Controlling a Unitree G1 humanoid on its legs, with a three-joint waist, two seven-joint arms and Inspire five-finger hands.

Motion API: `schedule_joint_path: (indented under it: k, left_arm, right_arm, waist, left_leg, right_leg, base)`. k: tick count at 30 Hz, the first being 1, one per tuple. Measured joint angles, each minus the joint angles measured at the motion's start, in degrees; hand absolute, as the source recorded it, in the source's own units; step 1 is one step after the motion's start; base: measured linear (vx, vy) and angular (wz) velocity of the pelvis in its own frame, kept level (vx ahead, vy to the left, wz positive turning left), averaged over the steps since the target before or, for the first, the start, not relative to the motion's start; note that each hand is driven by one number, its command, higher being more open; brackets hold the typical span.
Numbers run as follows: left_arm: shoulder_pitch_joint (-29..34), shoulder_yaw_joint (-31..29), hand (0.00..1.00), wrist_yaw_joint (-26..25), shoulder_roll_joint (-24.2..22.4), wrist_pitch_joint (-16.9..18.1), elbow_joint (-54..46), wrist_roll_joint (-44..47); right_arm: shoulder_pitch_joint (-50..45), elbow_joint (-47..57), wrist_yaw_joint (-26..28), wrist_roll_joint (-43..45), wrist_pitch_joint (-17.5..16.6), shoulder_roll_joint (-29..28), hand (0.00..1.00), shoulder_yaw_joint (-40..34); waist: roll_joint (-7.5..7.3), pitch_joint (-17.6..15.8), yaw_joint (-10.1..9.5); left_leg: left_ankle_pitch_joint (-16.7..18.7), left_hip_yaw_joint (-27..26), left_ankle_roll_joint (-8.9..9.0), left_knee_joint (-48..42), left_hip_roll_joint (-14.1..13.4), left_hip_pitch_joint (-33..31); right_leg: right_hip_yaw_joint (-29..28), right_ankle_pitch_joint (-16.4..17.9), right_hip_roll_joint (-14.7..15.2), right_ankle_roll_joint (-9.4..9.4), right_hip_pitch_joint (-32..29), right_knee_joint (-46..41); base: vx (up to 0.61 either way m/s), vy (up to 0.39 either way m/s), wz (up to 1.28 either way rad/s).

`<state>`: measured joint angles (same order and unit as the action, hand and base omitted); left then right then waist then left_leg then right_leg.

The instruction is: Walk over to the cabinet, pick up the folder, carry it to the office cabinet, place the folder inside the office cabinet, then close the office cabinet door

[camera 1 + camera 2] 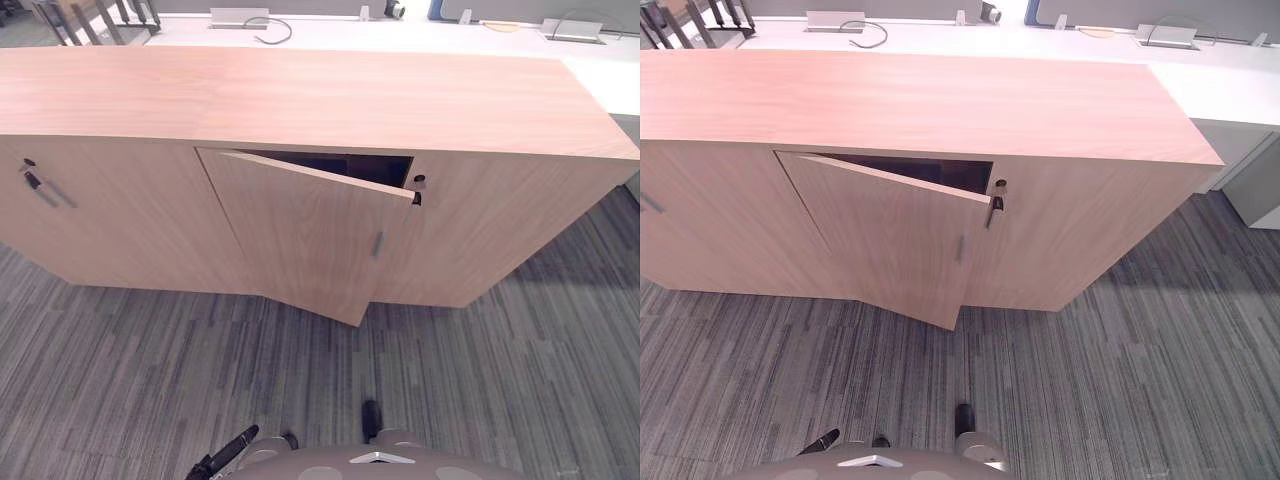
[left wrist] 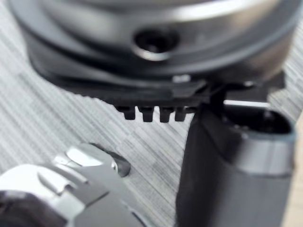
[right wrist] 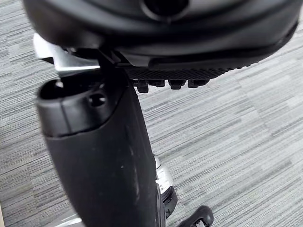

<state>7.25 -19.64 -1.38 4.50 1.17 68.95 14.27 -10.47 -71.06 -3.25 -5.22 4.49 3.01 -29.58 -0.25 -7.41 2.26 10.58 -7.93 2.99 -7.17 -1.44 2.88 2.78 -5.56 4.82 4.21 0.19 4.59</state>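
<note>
Door of cabinet ajar, inside dark; can't tell where the folder is. Left hand and right hand hang over floor, fingers straight, empty. Risks: shutting door without the folder inside, or walking into its jutting edge.

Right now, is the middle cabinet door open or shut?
Partly open. The middle door stands out from the cabinet at its handle side, with a dark gap of interior showing above its top edge.
</note>
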Motion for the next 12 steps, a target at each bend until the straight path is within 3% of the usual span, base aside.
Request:
schedule_joint_path:
  k: [2, 3, 7, 12]
  left_arm:
    - [-0.77, 3.04, 1.0, -0.05, 1.14, 0.0, -0.03, -3.91]
    - [-3.42, 8.19, 1.0, -0.01, 2.41, 0.12, -0.97, -5.94]
    - [-7.46, 11.48, 1.0, 0.1, 1.84, 1.35, -1.49, -5.66]
    - [-7.55, 17.18, 1.0, -1.07, 1.43, 1.4, -1.86, -8.33]
  right_arm:
    - [-0.26, -0.02, -0.32, -0.03, 0.0, 0.35, 1.0, 0.37]
    - [-0.26, -0.18, -1.38, 0.3, 0.14, 0.64, 1.0, 1.06]
    - [-0.05, -0.73, -2.28, 4.57, 0.16, 0.35, 1.0, 1.05]
    - [-0.54, -0.69, -3.92, 8.01, 0.13, 0.22, 1.0, 2.38]
  waist:
    - [0.15, 0.09, 0.27]
    - [0.23, 0.74, 0.34]
    - [-0.19, 1.17, 1.2]
    - [-0.47, 1.99, 1.23]
  left_leg:
    - [-0.45, -0.2, -0.7, 0.53, 0.09, 1.72]
    - [-0.29, -0.02, -0.87, 1.22, 0.5, 4.39]
    - [0.09, 0.19, -1.52, 1.46, 1.03, 4.75]
    - [0.27, -0.09, -1.61, 1.55, 0.86, 4.82]
  right_leg:
    - [-0.2, 0.11, -0.15, 0.03, 0.94, -0.04]
    - [-1.13, 0.14, -0.56, -0.01, 2.28, -0.03]
    - [-1.1, 0.09, -0.24, 0.04, 2.26, -0.02]
    - [-1.69, 0.0, -0.25, 0.18, 1.89, 0.28]
  base:
    - [0.19, 0.058, -0.26]
    - [0.15, 0.057, -0.4]
    - [0.0, 0.018, -0.18]
    - [-0.08, -0.026, -0.08]
